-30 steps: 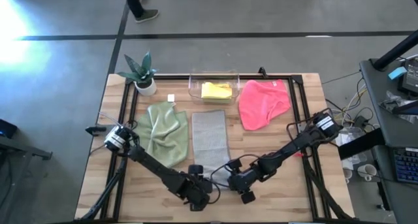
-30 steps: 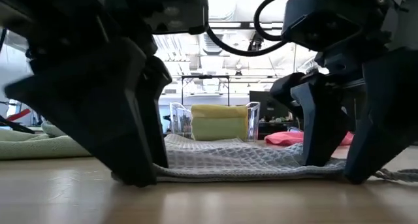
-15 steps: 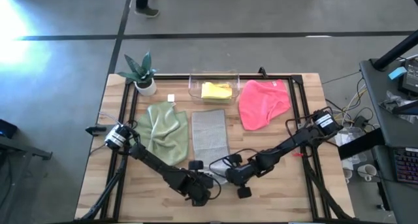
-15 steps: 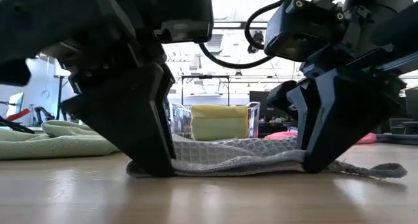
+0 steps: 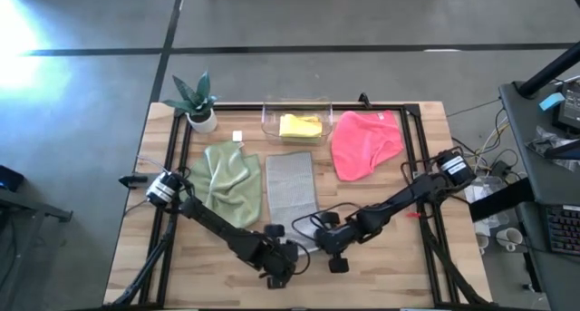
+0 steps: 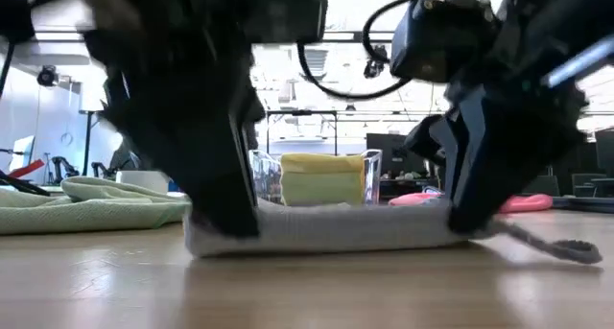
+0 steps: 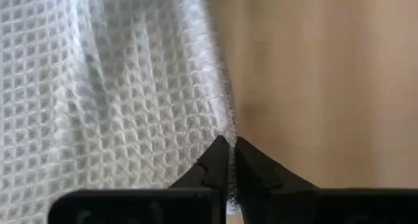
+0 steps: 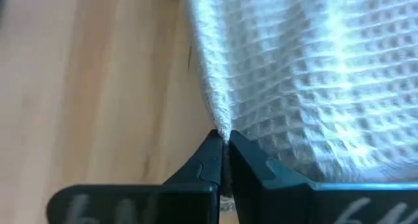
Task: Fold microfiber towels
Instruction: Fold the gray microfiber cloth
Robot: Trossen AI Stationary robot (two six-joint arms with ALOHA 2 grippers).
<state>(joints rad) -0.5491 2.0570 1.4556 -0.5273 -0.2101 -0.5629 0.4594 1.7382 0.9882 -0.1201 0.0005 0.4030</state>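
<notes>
Grey waffle towel (image 5: pixel 291 189) lies mid-surface between the sage towel (image 5: pixel 227 182) and pink towel (image 5: pixel 362 142), left tool (image 7: pixel 226 160) and right tool (image 8: pixel 223 150) clenched on its near corners; I'd lift both evenly, carrying the edge straight to the far hem.

In the low view both arms are motion-blurred and cut off at the top; they hide the grey towel's (image 6: pixel 326 228) near corners.

text: none legible | labels: none — perhaps too small to read; signs: none
</notes>
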